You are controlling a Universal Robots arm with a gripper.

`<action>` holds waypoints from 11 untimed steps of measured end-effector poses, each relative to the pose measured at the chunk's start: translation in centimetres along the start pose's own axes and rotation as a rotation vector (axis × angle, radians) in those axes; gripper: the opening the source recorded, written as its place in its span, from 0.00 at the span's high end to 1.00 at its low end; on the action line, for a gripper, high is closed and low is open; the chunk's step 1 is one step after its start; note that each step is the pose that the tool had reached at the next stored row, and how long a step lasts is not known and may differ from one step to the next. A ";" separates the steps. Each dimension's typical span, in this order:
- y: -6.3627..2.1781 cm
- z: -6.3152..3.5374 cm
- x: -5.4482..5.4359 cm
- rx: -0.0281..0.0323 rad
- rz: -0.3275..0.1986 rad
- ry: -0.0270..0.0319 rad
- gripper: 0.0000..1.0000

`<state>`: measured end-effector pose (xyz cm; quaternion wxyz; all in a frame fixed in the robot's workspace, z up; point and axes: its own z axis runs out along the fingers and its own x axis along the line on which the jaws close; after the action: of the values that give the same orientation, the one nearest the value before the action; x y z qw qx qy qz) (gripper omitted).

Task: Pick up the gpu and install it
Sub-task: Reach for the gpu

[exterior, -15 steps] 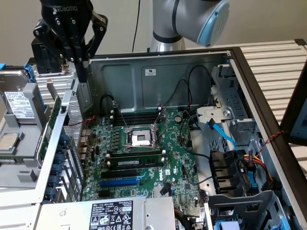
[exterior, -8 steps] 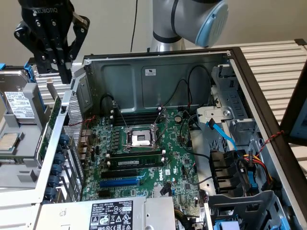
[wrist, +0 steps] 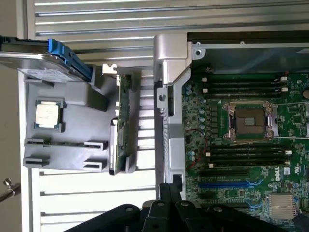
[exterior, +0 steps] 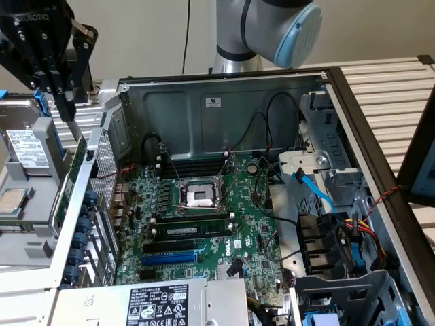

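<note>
Your arm (exterior: 234, 37) is a smooth silver-grey tube that widens into a rounded joint housing. That joint carries a round light-blue cap (exterior: 299, 34) with a paler edge. Your gripper (exterior: 66, 109) is matte black all over, built from flat linkage bars joined by round pivot pins. You can make out white lettering (exterior: 30, 18) on its body. In the wrist view you see the same black links (wrist: 159, 212), each with a raised round pin head showing a dull shine.
</note>
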<state>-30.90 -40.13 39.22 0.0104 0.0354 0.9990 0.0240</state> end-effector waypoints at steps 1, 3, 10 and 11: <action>-0.04 -0.01 0.5 0.0001 0.000 0.0000 0.89; -0.11 -0.02 1.4 0.0001 0.000 0.0000 0.89; -0.33 -0.04 4.5 0.0000 0.000 0.0000 0.89; -0.36 -0.05 5.0 0.0000 0.000 0.0000 0.89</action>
<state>-35.91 -40.14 39.15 0.0104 0.0353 0.9990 0.0240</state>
